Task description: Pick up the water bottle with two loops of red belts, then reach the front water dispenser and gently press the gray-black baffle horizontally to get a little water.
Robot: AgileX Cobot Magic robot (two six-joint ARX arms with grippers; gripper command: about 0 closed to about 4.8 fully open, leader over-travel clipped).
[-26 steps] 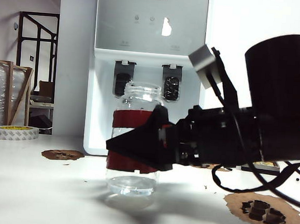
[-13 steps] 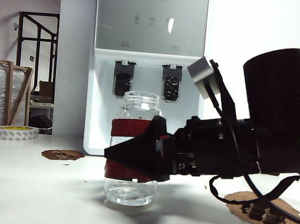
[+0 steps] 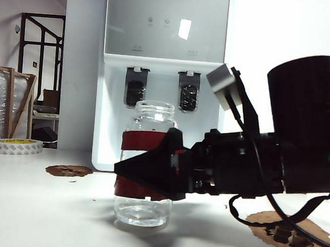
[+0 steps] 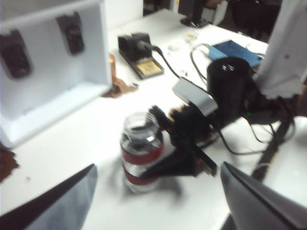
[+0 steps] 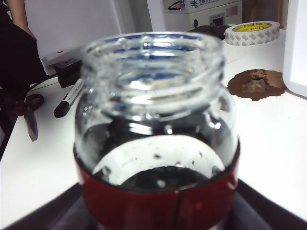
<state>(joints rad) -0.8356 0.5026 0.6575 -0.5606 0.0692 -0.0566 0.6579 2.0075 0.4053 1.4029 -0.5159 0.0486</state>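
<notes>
Exterior view: one water bottle (image 3: 146, 162), two red bands, on white table (image 3: 44, 211).
Paddles: two on water dispenser (image 3: 166, 38).
Right gripper (image 3: 128, 172): clamped around bottle.
Left gripper (image 4: 158, 201): jaws wide, high above table.

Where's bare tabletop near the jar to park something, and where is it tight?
Free: white table between the tape roll, brown patch and water bottle. Tight: right of the bottle, where the right gripper clasps it, and the gap toward the water dispenser. Left gripper hovers open.
</notes>
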